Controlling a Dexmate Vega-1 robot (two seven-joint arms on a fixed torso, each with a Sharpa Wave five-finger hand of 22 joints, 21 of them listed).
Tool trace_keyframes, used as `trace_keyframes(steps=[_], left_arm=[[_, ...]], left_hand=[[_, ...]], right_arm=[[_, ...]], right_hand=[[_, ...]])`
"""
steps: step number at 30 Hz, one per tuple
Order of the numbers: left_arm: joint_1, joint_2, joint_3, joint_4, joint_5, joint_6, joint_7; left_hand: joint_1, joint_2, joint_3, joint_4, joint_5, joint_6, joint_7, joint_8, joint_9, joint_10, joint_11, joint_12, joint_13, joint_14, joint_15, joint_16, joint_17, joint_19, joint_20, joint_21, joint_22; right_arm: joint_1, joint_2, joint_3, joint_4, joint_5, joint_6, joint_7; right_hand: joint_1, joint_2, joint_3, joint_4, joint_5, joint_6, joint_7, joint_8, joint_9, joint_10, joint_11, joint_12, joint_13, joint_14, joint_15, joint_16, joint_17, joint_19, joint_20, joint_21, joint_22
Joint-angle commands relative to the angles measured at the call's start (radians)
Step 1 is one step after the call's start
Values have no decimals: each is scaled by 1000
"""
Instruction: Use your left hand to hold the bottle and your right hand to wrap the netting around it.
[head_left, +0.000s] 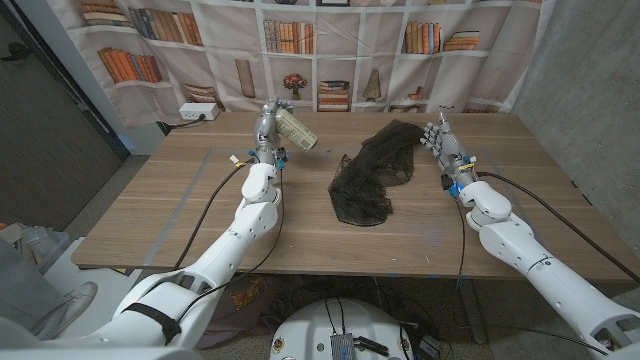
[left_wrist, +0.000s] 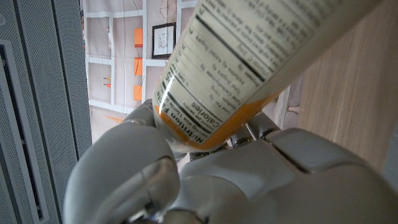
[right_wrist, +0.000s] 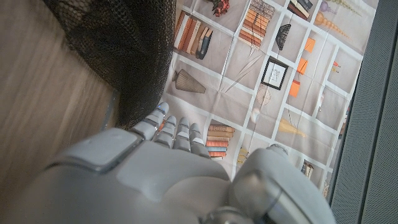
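The wooden table runs across the head view, with a printed bookshelf backdrop hung behind its far edge and a white power strip at the far left corner. The black netting lies crumpled in the middle of the table, its far right corner reaching up to the right hand; its mesh is dark enough that the folds are hard to make out, and in the right wrist view it is cut off by the picture's edge. That hand stands at the far right side of the table with its fingers lying close together, their tips right at the netting's edge; they do not pinch the mesh, since the hand is open. The left hand is raised over the far left part of the table and grips the bottle, which juts out tilted toward the right, off the table. In the left wrist view the fingers curl around the bottle's upper end, hiding its top, and the printed nutrition label and an orange band show while the bottle's base is cut off.
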Motion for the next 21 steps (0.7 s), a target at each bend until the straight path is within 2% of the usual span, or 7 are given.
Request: trace_keyframes(steps=[1,5,11,14,18,21], left_arm=[[45,3,-36,-39,-87,-4,-66],[52,-2,-48,-25,-106,-25,-91],[61,-26,-69,-10,-154,-53,-128],[53,-41,-81,22,-182,-82,-181],[53,-46,-89,33,-193,-97,-201],[59,-50,-96,29,-199,-107,-204]], left_hand=[[-53,65,106,98,3,-2,-1,6,-1,3,-1,3,-2,-1,-145,-7,3,-8,-28,10,-1],[-53,65,108,98,3,3,5,7,-5,5,4,3,-5,-1,-143,-9,5,-8,-28,12,-2],[-53,65,109,98,2,4,7,9,-7,6,6,2,-9,-2,-144,-11,7,-10,-28,14,-4],[-53,64,110,98,1,0,3,10,-7,3,9,2,-10,-3,-143,-13,8,-11,-28,15,-5],[-53,64,111,98,1,0,5,10,-8,1,8,2,-11,-4,-143,-15,10,-14,-29,16,-6],[-54,64,111,98,0,2,6,12,-10,11,11,5,-13,-3,-142,-16,11,-14,-30,18,-7]], right_arm=[[-59,-46,-1,-140,-48,-74,-86],[-75,-52,-1,-168,-58,-80,-99],[-98,-92,-9,-249,-100,-157,-145],[-100,-97,-13,-265,-108,-172,-150],[-105,-109,-18,-297,-138,-196,-173],[-110,-124,-20,-318,-150,-213,-173]], right_hand=[[11,-1,-1,-7,-2,-1,2,2,6,7,0,7,2,6,7,-1,3,4,-2,1,1],[15,1,1,-9,-2,-2,3,2,6,7,3,7,2,8,7,-1,3,11,0,3,1],[25,3,5,-15,-1,-3,7,3,6,12,3,9,2,12,12,1,3,18,7,5,1],[43,-1,9,-27,-3,-3,12,5,6,32,18,16,3,35,24,8,3,34,15,10,1],[57,-4,13,-37,-4,-2,16,6,6,47,20,21,3,50,25,11,3,43,19,12,1],[78,-8,18,-52,-7,2,16,9,6,98,14,38,5,21,51,-3,5,16,41,1,4]])
